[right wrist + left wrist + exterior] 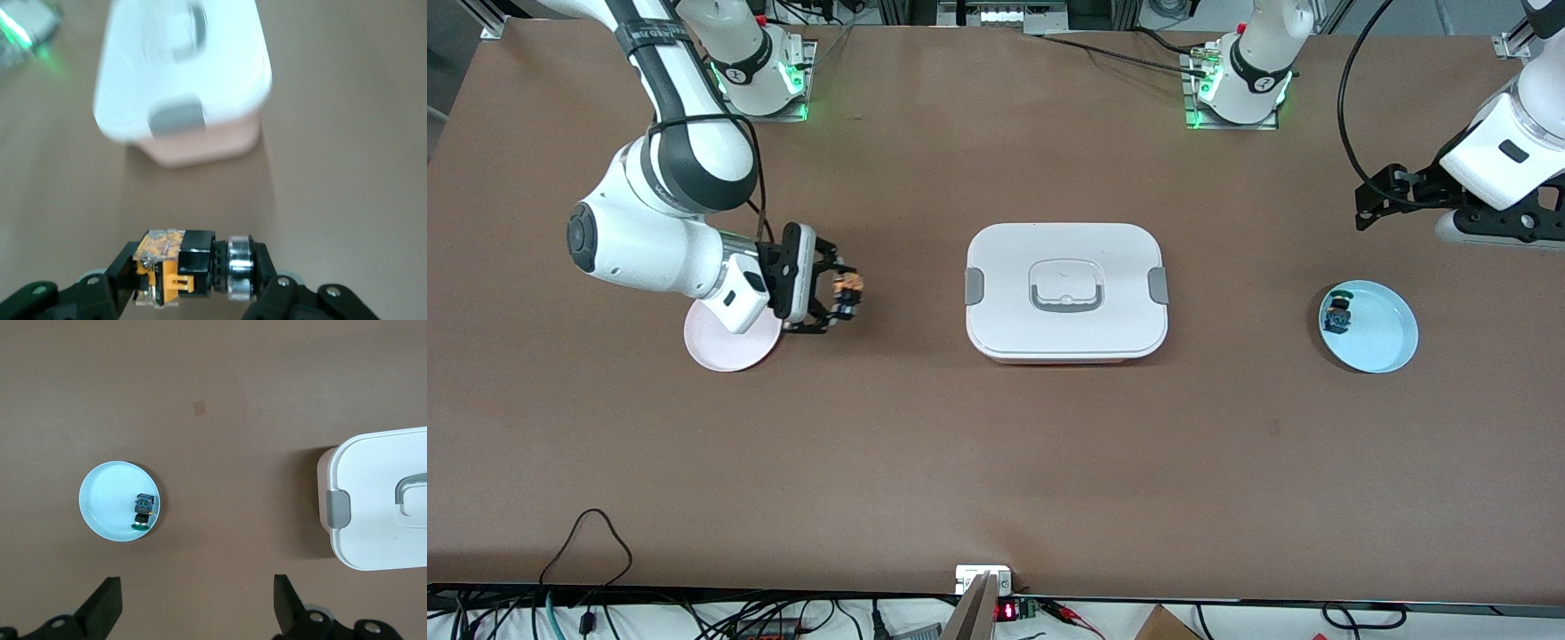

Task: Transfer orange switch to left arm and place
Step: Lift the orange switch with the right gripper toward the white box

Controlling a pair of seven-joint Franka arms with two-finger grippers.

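The orange switch [848, 293] [193, 267], black-bodied with a silvery band, lies sideways between the fingers of my right gripper [843, 298] [197, 270], which is shut on it. That gripper hangs over the table between the pink plate [725, 351] and the white box [1065, 289] [180, 73], pointing at the box's clipped end. My left gripper [1380, 194] [198, 603] is open and holds nothing. It waits high over the table at the left arm's end. The box [380, 500] stands mid-table with its lid on.
A blue plate [1392, 347] [100, 493] at the left arm's end carries a green-capped switch [1337, 313] [142, 511]. The pink plate lies partly under the right arm's wrist. Cables and electronics run along the table edge nearest the front camera.
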